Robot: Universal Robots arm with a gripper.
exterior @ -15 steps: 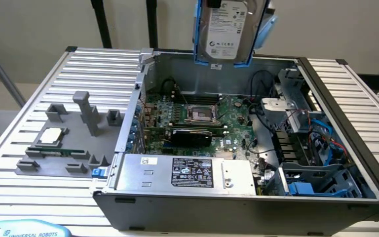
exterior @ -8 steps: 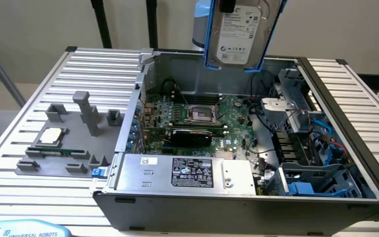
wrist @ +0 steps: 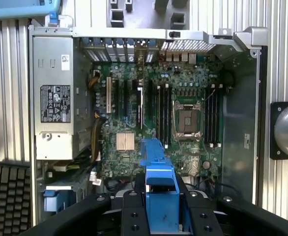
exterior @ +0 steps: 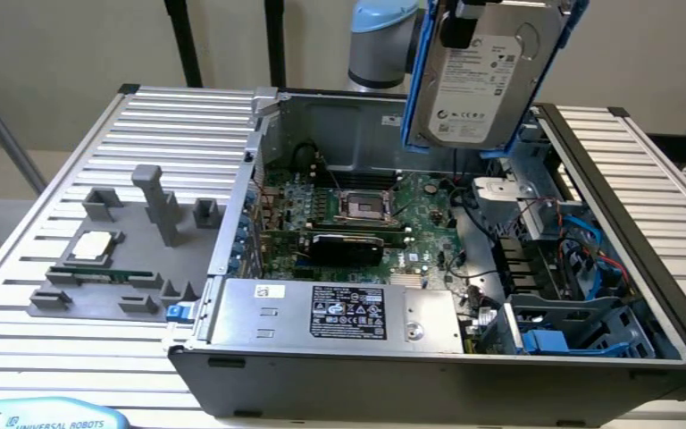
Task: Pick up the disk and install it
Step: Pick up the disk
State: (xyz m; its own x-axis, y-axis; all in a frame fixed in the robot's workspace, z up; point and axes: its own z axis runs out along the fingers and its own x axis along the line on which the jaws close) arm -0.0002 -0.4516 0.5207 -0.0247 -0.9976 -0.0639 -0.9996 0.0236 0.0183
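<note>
The disk (exterior: 481,82), a silver-gray hard drive with a white label in a bright blue carrier, hangs upright high over the back of the open computer case (exterior: 629,223). My gripper (wrist: 161,209) is shut on it from above, and its black fingers (wrist: 134,206) flank the blue carrier's edge (wrist: 158,182) in the wrist view. The disk is well clear of the motherboard (exterior: 355,210) below and touches nothing else. The drive cage with blue parts (exterior: 564,335) sits in the case's near corner on the exterior view's right.
A gray power-supply box with a black label (exterior: 337,311) fills the case's near side. A gray fixture holding a small silver CPU chip (exterior: 93,243) stands on the ribbed table at the exterior view's left. Cables (exterior: 534,241) run along the case's right side.
</note>
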